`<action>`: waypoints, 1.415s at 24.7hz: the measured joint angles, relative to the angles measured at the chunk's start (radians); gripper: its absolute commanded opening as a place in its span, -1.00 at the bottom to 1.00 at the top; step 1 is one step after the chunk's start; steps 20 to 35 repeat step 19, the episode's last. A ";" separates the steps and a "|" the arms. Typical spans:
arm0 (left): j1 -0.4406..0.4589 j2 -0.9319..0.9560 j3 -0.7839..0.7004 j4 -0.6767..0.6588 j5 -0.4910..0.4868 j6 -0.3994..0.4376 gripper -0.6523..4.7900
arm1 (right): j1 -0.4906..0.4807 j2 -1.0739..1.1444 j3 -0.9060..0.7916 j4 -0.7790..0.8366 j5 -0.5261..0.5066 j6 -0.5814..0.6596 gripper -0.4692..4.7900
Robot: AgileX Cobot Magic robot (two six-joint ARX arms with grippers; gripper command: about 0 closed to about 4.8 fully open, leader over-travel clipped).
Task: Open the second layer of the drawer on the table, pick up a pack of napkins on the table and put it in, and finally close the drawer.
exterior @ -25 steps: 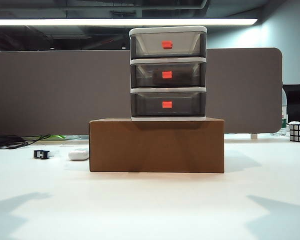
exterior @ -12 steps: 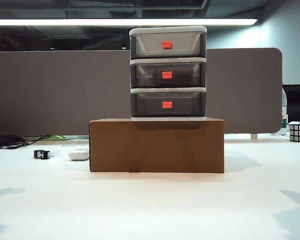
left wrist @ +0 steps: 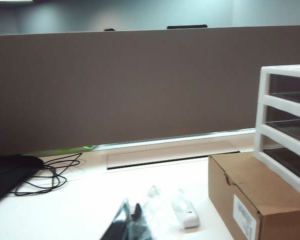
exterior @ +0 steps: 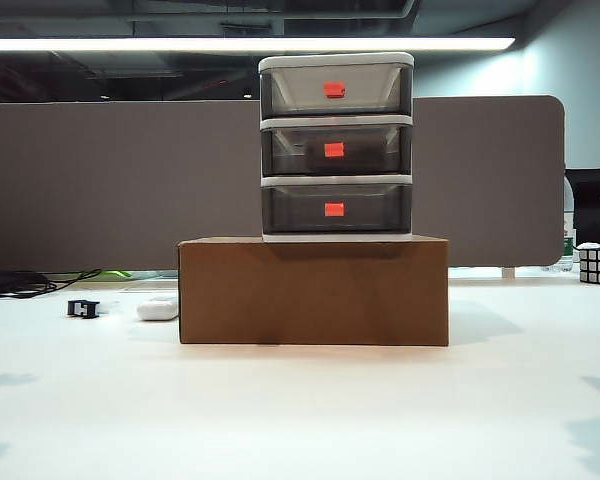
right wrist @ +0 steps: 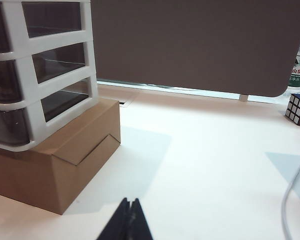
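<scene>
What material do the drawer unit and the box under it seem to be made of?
The drawer: apparently plastic, with a glossy white frame, smoky translucent fronts you can see through, and red-orange handles. The box: brown corrugated cardboard, matte, with folded flaps and a paper label visible in the wrist views.

Not much robot showing, just the left gripper (left wrist: 127, 225) and right gripper (right wrist: 129, 222), both with dark, pointy, wedge-shaped fingertips.

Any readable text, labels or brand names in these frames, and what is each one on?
Bottle label: two Chinese characters, apparently "山泉"; the rest is too small to read.
Sticker on the cardboard box: printed lines, too blurred to read.
Drawer: no text.
Left gripper, right gripper: no markings.
</scene>
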 measured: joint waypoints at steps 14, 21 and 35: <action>0.000 0.000 0.000 -0.104 0.002 -0.027 -0.78 | 0.000 0.000 0.000 0.001 0.000 0.003 -0.84; 0.000 0.000 0.000 -0.104 0.002 -0.027 -0.78 | 0.000 0.000 0.000 0.001 0.000 0.003 -0.84; 0.000 0.000 0.000 -0.104 0.002 -0.027 -0.78 | 0.000 0.000 0.000 0.001 0.000 0.003 -0.84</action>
